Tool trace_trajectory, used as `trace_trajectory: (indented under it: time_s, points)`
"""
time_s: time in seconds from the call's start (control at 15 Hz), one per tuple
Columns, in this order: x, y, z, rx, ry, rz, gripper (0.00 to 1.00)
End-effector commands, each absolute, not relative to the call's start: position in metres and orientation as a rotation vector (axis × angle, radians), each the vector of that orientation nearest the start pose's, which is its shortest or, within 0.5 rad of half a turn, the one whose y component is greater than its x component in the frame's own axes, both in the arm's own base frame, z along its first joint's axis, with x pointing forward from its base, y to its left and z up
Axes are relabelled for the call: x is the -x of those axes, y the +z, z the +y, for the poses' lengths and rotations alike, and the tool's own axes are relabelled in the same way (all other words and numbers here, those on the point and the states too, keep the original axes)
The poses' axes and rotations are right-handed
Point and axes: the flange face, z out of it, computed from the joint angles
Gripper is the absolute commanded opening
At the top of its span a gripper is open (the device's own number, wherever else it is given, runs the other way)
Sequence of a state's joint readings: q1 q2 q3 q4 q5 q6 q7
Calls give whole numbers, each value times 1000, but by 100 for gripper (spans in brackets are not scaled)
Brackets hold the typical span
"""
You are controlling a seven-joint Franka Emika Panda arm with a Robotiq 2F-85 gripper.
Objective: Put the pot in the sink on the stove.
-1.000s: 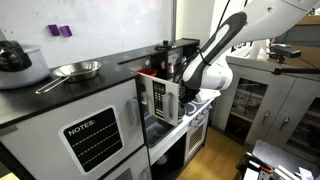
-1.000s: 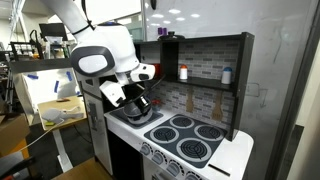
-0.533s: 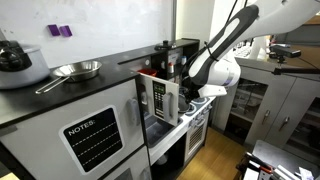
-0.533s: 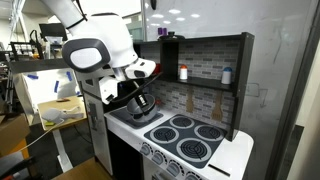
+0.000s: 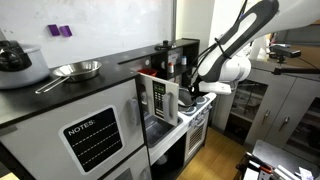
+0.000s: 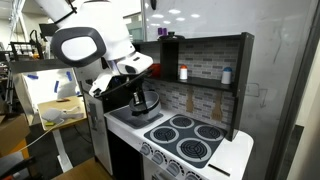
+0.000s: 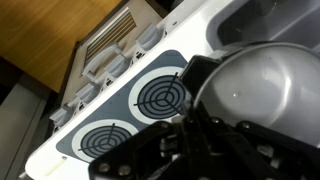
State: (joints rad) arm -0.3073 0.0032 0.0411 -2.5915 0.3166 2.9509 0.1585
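The small silver-grey pot hangs in my gripper just above the left end of the white toy kitchen, over the sink end. In the wrist view the pot fills the right side, and my dark gripper fingers are shut on its rim. The grey sink basin lies beyond the pot. The white stove with black burner rings sits beside the pot, and two of its burners show in the wrist view. In an exterior view my gripper is over the toy kitchen.
A dark back shelf above the stove holds small bottles. On the black countertop stand a steel frying pan and a grey cooker with a black lid. A white cabinet stands behind the arm.
My gripper has risen with the pot out of the sink and shifted slightly toward the stove. The arm has swung upward.
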Motion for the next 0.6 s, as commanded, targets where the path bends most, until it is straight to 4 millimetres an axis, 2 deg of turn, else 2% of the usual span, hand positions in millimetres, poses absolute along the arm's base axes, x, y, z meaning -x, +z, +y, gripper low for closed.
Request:
trace_trajectory:
  time_s: [0.0,0.33,0.53]
  points:
    - [-443,310,-141,2755,-492,1211,1]
    - [-449,335,-131,2717,-439,1371,1]
    - [-454,341,-129,2712,-397,1444,1]
